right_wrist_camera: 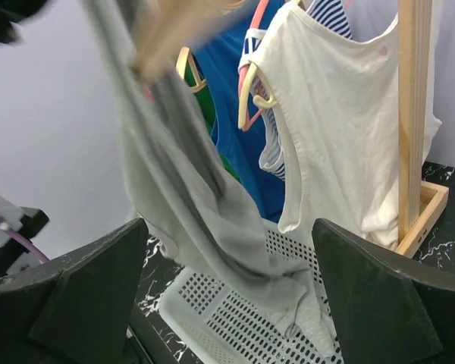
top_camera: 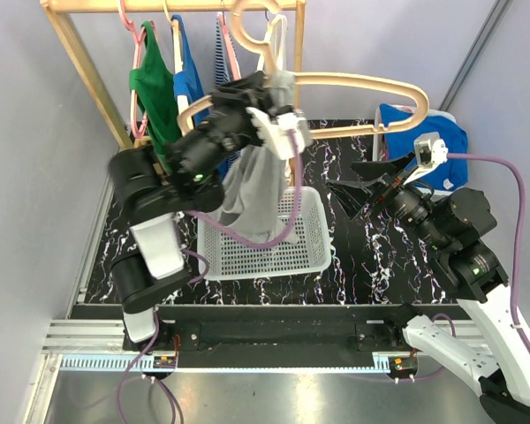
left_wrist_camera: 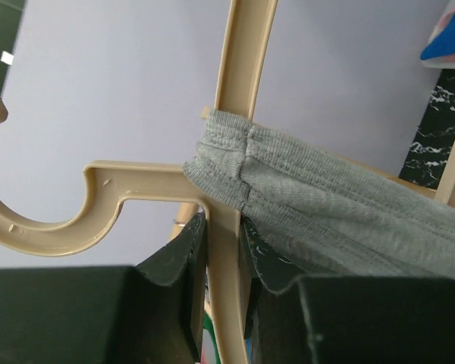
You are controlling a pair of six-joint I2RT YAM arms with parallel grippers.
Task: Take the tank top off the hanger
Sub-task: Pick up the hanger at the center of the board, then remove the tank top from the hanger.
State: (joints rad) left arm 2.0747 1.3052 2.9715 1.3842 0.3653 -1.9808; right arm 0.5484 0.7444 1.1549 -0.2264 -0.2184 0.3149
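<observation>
Grey tank top (top_camera: pixel 252 190): hanging by one strap from a beige plastic hanger (top_camera: pixel 353 81), its body drooping straight down over a white mesh basket (top_camera: pixel 247 269), not yet free. In the left wrist view the strap's hemmed edge (left_wrist_camera: pixel 288 182) is bunching against the hanger's central stem, which looks like the snag keeping it on. Hanger: lying tilted above the desk (top_camera: pixel 371 265), one long arm reaching out toward the right side; whether its hook is resting on the wooden rack (top_camera: pixel 79 62) cannot be told. Left gripper (left_wrist_camera: pixel 224 246): pinching the hanger's stem between nearly closed fingers just below the strap, apparently bracing the hanger so the cloth can be drawn off it. Right gripper (right_wrist_camera: pixel 231 250): standing fully spread and holding nothing, facing the hanging grey fabric from the right, seemingly lining up to take the cloth and pull it along the free arm. Basket: sitting directly beneath, probably to catch the garment. Rack: carrying further items at the back, among them a green top (top_camera: pixel 155 97), a blue top (top_camera: pixel 187 84) and a white top (right_wrist_camera: pixel 341 129), all well clear of the work.
</observation>
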